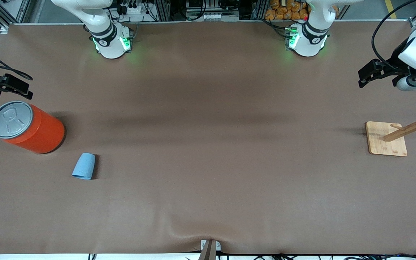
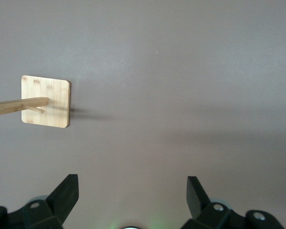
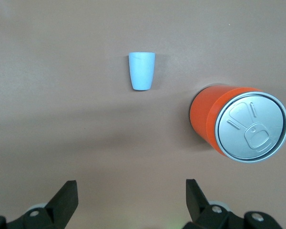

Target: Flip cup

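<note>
Near the right arm's end of the table, the cup (image 1: 84, 166) lies on its side beside the orange can (image 1: 27, 126); right gripper (image 1: 4, 86), jaws apart, hovers closest, left gripper (image 1: 374, 74) likewise spread, waiting.

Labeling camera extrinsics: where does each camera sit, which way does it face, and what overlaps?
Front view: high across the table, facing both arm bases; shows the table, the left gripper and the right gripper, each open at its own end.
Left wrist view: on the left arm's wrist, looking down at the wooden rack, own open fingers in frame.
Right wrist view: on the right arm's wrist, looking down at the cup and the orange can, own open fingers in frame.
Shared: front and right wrist views both show cup and can; front and left wrist both show the rack.
</note>
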### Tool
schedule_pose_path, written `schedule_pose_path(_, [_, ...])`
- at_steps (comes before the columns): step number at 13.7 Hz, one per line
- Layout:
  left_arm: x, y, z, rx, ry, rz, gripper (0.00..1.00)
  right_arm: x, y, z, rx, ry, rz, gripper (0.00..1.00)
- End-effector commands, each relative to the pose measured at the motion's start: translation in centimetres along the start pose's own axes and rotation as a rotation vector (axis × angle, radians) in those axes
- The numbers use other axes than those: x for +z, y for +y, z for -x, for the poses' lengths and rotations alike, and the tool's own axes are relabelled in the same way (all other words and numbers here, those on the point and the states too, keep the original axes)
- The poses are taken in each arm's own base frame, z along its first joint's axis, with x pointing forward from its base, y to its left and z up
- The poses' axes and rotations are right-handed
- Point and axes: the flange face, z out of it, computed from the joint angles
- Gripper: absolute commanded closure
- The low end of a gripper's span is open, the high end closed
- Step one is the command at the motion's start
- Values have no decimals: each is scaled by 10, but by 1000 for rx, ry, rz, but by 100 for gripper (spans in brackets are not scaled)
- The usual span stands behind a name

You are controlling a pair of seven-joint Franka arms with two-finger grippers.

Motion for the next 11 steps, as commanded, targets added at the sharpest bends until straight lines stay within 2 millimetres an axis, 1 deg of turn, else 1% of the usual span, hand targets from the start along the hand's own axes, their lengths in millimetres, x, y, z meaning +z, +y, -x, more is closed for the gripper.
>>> schedule_pose_path(1, [-7, -4, 4, 9, -6, -9, 0, -3, -3, -2, 5, -3, -14, 0])
schedule_pose_path(4, [-12, -4, 2, 6, 5, -8, 0, -3, -3, -2, 4, -3, -14, 0])
schedule_pose_path(5, [-11, -5, 2, 7, 3, -7, 0, -3, -3, -2, 4, -3, -14, 0])
schedule_pose_path(6, [-11, -12, 1, -5, 2, -6, 0, -2, -3, -2, 4, -6, -14, 0])
schedule_pose_path(9, [-9, -11, 3, -2, -15, -6, 0, -2, -5, -2, -10, -6, -14, 0])
schedule_pose_path(11, [-9, -8, 3, 3, -14, -7, 0, 20, -11, -17, -20, -34, -6, 0])
